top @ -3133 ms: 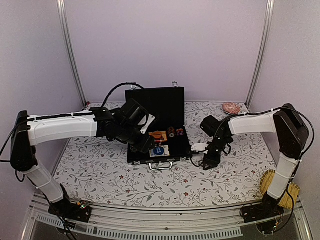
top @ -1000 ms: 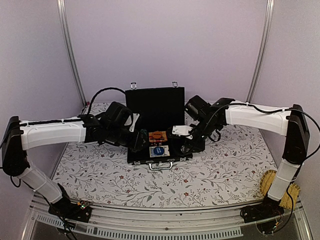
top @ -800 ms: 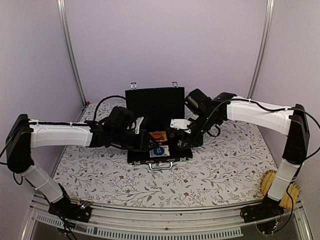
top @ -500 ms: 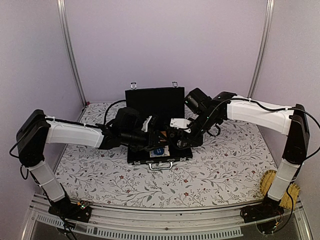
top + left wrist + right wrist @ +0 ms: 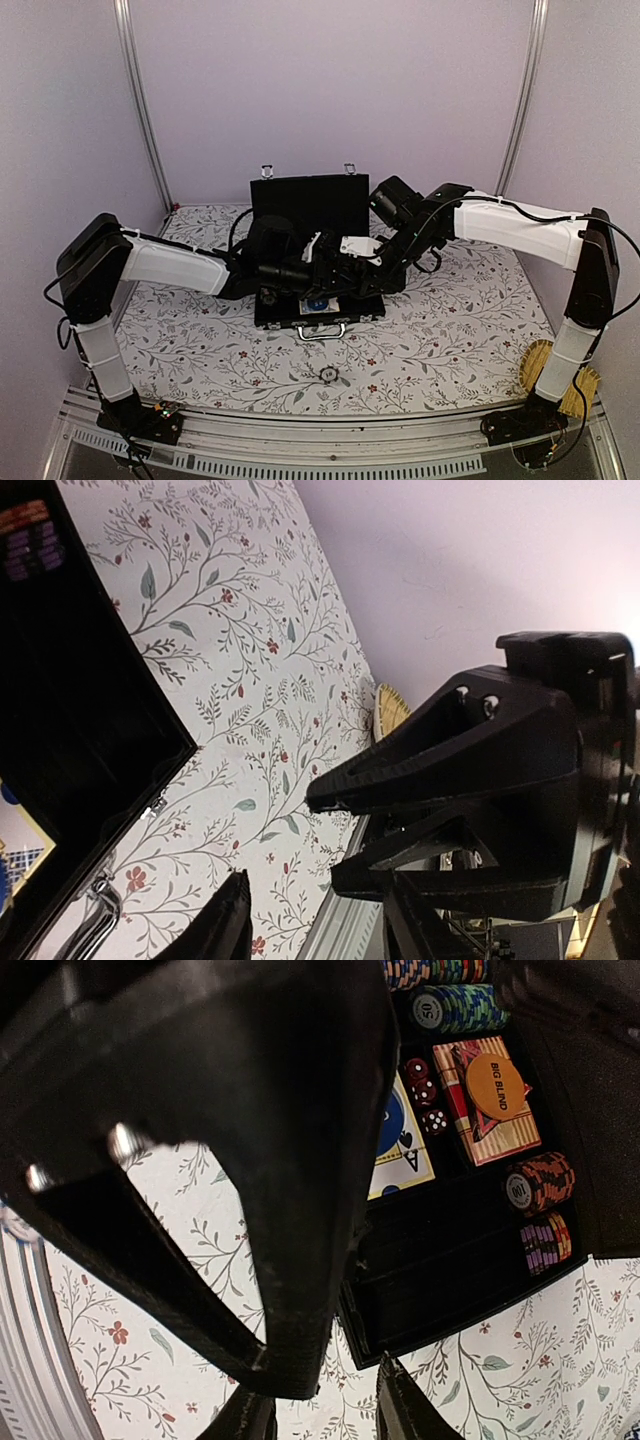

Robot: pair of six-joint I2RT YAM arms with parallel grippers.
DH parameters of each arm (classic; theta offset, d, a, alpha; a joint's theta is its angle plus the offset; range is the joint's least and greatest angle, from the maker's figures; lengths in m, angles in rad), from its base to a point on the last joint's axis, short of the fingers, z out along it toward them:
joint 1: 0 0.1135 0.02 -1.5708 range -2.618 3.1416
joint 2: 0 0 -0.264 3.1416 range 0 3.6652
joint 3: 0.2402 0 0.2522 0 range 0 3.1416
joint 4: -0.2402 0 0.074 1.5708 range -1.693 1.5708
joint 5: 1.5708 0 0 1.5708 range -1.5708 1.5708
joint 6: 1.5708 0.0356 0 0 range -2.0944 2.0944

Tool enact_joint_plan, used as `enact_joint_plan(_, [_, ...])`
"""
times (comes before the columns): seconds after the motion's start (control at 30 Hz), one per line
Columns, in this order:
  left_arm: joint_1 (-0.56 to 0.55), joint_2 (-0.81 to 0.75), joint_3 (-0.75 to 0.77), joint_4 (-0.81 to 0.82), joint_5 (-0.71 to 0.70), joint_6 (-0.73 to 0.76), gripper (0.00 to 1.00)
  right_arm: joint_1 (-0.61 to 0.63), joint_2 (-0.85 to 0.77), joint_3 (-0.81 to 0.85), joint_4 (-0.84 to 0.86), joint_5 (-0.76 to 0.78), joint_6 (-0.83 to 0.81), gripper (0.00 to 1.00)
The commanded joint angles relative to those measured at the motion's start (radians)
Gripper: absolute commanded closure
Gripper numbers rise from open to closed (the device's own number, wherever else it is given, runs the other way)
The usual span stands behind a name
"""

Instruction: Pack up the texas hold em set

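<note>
The black case (image 5: pixel 310 205) stands open at the table's middle, lid upright, silver handle (image 5: pixel 322 330) toward me. Both arms meet low over its tray. My left gripper (image 5: pixel 340 270) reaches in from the left, open and empty (image 5: pixel 315 920), with the case's corner (image 5: pixel 70 710) beside it. My right gripper (image 5: pixel 370 283) hangs open at the tray's right front corner (image 5: pixel 325 1410), with the other arm's black body right in front of it. The right wrist view shows the tray (image 5: pixel 450 1270) holding chip stacks (image 5: pixel 540 1185), red dice (image 5: pixel 422 1093), an orange disc (image 5: pixel 497 1085) on cards and a blue disc (image 5: pixel 388 1125).
A small dark round piece (image 5: pixel 326 375) lies on the flowered cloth in front of the case. A yellow straw item (image 5: pixel 545 365) sits at the near right corner by the right arm's base. Metal posts and lilac walls close in the back and sides.
The left arm has swung right across the case until its gripper meets the right one. The right arm has held still. A small dark piece has appeared on the cloth in front.
</note>
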Motion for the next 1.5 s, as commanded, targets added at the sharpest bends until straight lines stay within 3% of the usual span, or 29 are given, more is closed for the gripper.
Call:
enact_joint_plan(0.0, [-0.019,0.042,0.046,0.048,0.038,-0.016,0.55,0.005,-0.02,0.02,-0.01,-0.016,0.009,0.64])
enact_joint_plan(0.23, [-0.015,0.016,0.021,0.009,-0.017,0.012,0.54,0.005,-0.035,-0.038,0.012,-0.026,0.012,0.62])
enact_joint_plan(0.33, [-0.003,-0.018,0.008,-0.052,-0.032,0.053,0.53,0.004,-0.045,-0.062,0.023,-0.024,0.014,0.57])
enact_joint_plan(0.6, [0.005,-0.158,0.025,-0.441,-0.192,0.303,0.52,0.005,-0.101,-0.112,0.045,-0.082,0.012,0.47])
enact_joint_plan(0.83, [-0.012,-0.311,0.025,-0.692,-0.245,0.473,0.49,0.003,-0.132,-0.155,0.058,-0.155,-0.002,0.46])
enact_joint_plan(0.93, [-0.037,-0.392,0.054,-0.627,-0.229,0.44,0.45,0.004,-0.142,-0.164,0.063,-0.192,-0.008,0.46])
enact_joint_plan(1.07, [-0.061,-0.478,0.065,-0.403,-0.291,0.351,0.44,0.003,-0.15,-0.164,0.063,-0.225,-0.009,0.46])
enact_joint_plan(1.13, [-0.059,-0.484,0.098,-0.394,-0.313,0.372,0.44,0.003,-0.156,-0.165,0.059,-0.22,-0.009,0.46])
enact_joint_plan(1.3, [-0.077,-0.408,0.35,-0.879,-0.36,0.606,0.45,-0.014,-0.207,-0.203,0.056,-0.22,-0.013,0.46])
enact_joint_plan(1.47, [-0.27,-0.45,0.275,-1.162,-0.433,0.694,0.44,-0.124,-0.284,-0.28,0.093,-0.27,0.002,0.44])
